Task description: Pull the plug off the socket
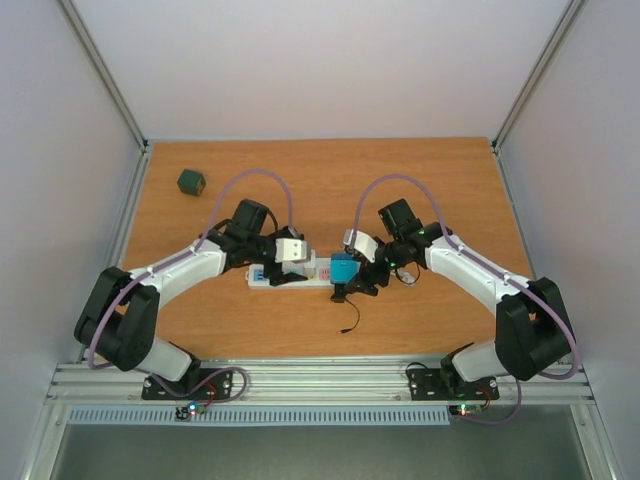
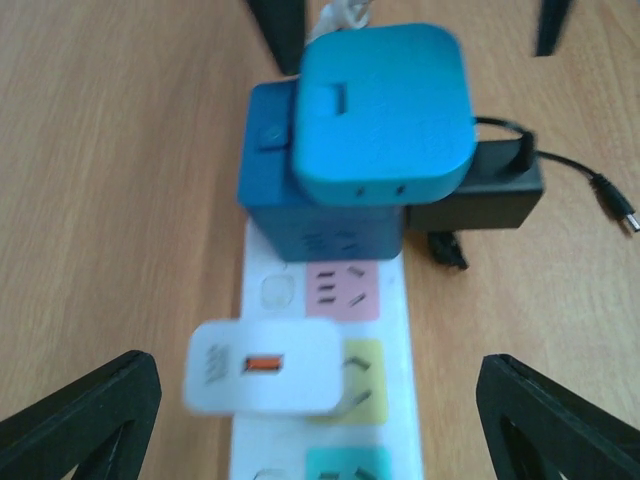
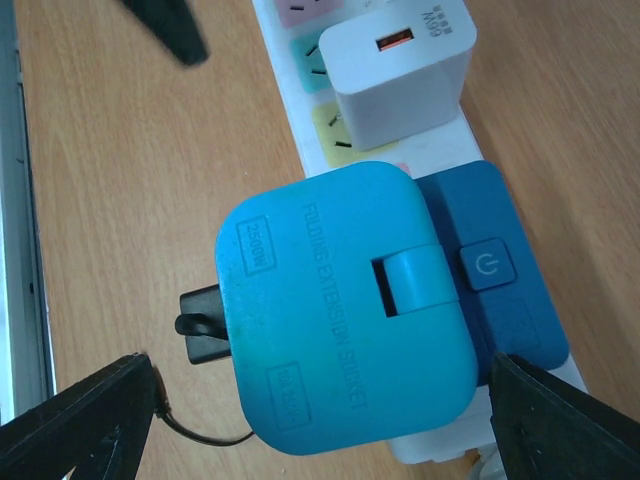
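The socket is a long white power strip point(image 1: 285, 277) with pastel outlet panels point(image 2: 342, 290). A white USB charger plug point(image 2: 265, 367) stands over its yellow panel, blurred and tilted, with the panel's slots showing at its right side. It also shows in the right wrist view point(image 3: 400, 70). A light blue folding adapter point(image 3: 345, 310) on a dark blue block point(image 3: 495, 270) sits further along the strip point(image 1: 344, 268). My left gripper point(image 2: 320, 430) is open, its fingers point(image 2: 90, 420) wide on either side of the white plug and apart from it. My right gripper point(image 3: 320, 420) is open, straddling the blue adapter.
A black power adapter point(image 2: 480, 195) with a thin cord point(image 1: 352, 318) lies beside the blue adapter. A dark green cube point(image 1: 191, 181) sits at the far left of the wooden table point(image 1: 300, 170). Metal frame rails run along the table edges.
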Robot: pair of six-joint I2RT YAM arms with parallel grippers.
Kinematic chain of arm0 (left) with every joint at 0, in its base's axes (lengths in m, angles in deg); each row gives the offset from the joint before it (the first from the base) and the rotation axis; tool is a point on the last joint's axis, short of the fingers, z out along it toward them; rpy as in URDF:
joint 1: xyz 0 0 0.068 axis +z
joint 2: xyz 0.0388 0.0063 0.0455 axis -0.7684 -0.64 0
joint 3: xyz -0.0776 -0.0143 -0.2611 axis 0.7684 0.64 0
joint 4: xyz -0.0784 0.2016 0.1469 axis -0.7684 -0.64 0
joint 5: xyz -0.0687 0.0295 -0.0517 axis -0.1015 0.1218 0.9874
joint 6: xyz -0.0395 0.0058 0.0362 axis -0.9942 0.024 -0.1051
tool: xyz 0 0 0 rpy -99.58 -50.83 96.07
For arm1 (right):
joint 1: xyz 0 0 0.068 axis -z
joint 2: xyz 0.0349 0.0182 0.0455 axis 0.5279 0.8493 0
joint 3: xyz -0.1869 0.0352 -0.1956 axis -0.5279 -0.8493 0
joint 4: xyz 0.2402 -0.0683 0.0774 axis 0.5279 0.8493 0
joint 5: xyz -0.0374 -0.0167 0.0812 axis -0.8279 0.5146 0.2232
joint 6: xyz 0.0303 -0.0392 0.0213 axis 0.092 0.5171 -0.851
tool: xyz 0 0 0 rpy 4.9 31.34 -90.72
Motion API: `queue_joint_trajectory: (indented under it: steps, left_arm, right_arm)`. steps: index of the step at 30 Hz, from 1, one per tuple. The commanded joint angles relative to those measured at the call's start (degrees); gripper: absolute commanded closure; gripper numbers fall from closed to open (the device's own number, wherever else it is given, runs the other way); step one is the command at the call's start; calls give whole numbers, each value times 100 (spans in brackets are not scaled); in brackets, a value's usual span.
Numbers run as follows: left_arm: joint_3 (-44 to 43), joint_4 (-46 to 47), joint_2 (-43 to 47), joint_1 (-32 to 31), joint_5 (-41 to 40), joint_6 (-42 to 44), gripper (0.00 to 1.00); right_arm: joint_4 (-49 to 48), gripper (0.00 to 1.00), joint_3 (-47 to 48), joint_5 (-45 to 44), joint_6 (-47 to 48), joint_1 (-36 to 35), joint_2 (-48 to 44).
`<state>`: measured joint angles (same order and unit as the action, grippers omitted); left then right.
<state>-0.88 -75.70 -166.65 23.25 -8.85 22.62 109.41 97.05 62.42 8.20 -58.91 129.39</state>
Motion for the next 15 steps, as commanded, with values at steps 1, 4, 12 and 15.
queue_joint_trajectory:
  steps: [1,4,12,15]
  left_arm:
    - [347,1165,192,-526,-352,44,11]
    - [512,1756,89,-811,-605,103,8]
    - [1093,3477,56,-1342,-1245,391,9]
    - [1364,3904,27,-1521,-1525,667,11]
  right_arm:
    - [164,8,315,502,229,303,149]
    - [507,8,618,1030,350,656,268]
    - [691,9,715,1322,356,928,436]
    - [588,9,648,1326,264,946,468]
